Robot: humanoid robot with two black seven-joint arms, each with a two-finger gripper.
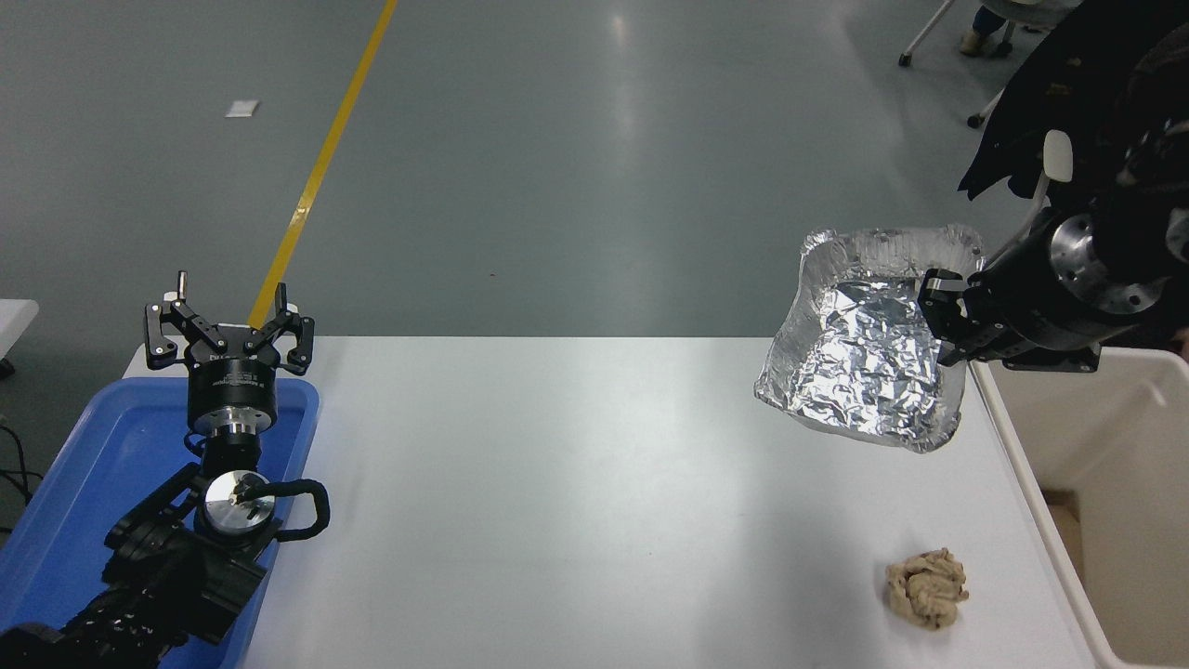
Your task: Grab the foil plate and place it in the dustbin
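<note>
- The foil plate (859, 358) is up in the air above the far right part of the tabletop (557, 483). It touches nothing below it, and a soft shadow lies under it on the white surface.
- The right hand (943, 311) is closed on the plate's right rim, with one dark finger inside the rim. I think the edge is the only stiff part that such a thin tray offers.
- The plate hangs tilted with its open side toward the camera, because it is held from one edge only.
- The dustbin (1152, 390) stands just beside the tabletop's right edge, so the plate is near it but not yet over its opening.
- The right arm comes in from the right edge, raised high, the hand pointing mostly downward. Its body is above the far corner of the bin.
- The left hand (228, 325) is parked over the blue tray (84, 455) at the lower left, fingers spread open and holding nothing.
- A crumpled brown paper ball (927, 588) lies on the tabletop near the right corner, well apart from the plate.
</note>
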